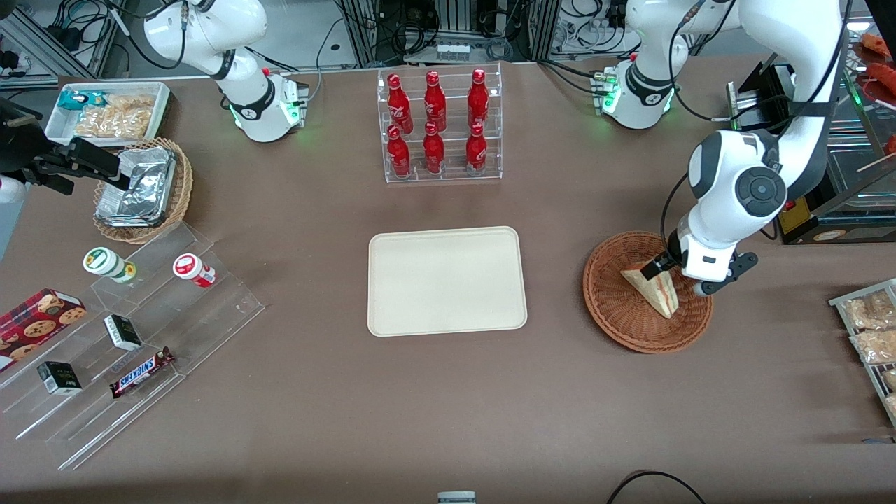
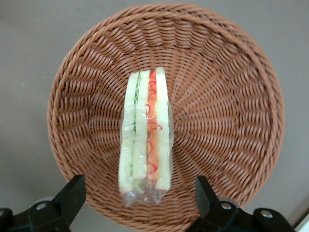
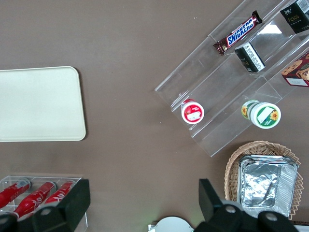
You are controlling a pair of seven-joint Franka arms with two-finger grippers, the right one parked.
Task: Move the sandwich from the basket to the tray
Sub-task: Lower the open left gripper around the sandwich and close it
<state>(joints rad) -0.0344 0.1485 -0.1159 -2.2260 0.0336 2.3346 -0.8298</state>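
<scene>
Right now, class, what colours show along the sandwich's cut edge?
Pale bread with red-orange and green filling layers on the sandwich, clearest in the left wrist view.

- Sandwich [image 2: 146, 135]: triangular wedge in clear wrap, pale bread, green and red-orange filling along the cut edge. Lies in the basket, cut edge up toward my wrist camera.
- Basket [image 1: 616, 308]: round, shallow, reddish-brown wicker, at my arm's end of the table, well apart from the tray.
- Tray [image 1: 446, 280]: flat cream rectangle, rounded corners, low rim, mid-table, nothing on it.
- My gripper [image 2: 140, 200]: hangs over the basket, fingers [image 2: 72, 195] spread wide either side of the sandwich, not touching it.
</scene>
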